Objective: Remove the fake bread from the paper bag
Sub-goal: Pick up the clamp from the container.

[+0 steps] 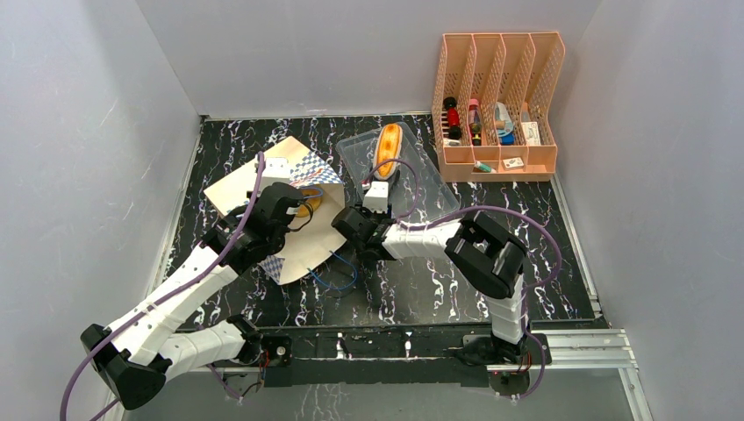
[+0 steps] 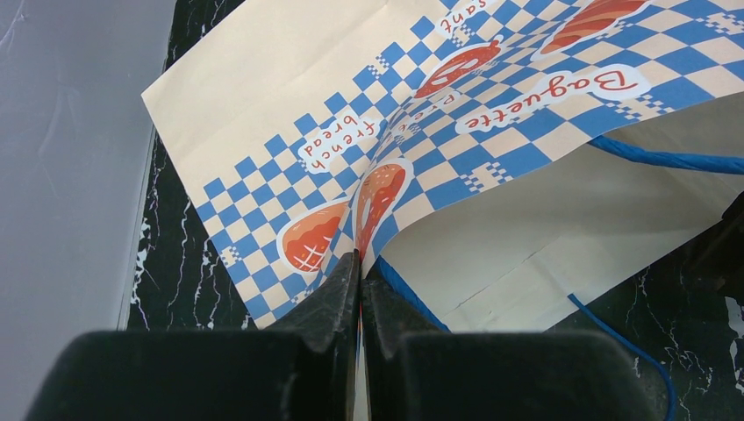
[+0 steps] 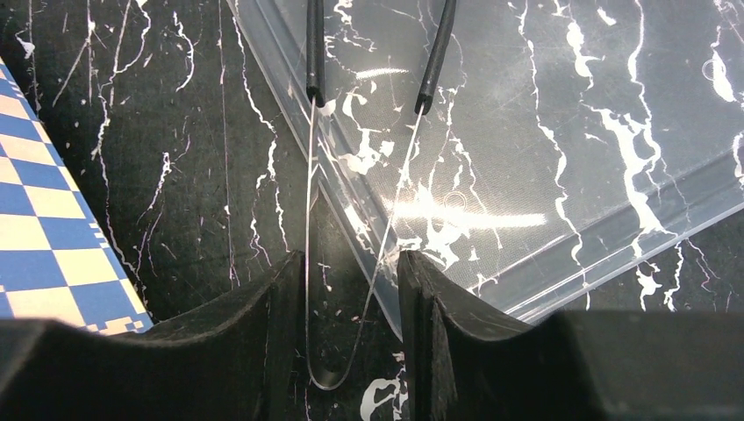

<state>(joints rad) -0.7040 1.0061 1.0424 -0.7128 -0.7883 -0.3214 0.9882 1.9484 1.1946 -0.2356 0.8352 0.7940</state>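
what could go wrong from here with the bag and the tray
1. The left gripper is shut on just the thin checkered rim of the paper bag; the paper might slip out or tear if pulled.
2. The open right gripper hangs over the edge of the clear tray; it may nudge the tray, which holds the long bun.
3. The blue cord handle lies at the bag mouth and could snag a gripper reaching in.

Clear tray [image 1: 434,189] lies beside a peach file rack [image 1: 500,61] on marbled table [image 1: 421,289].
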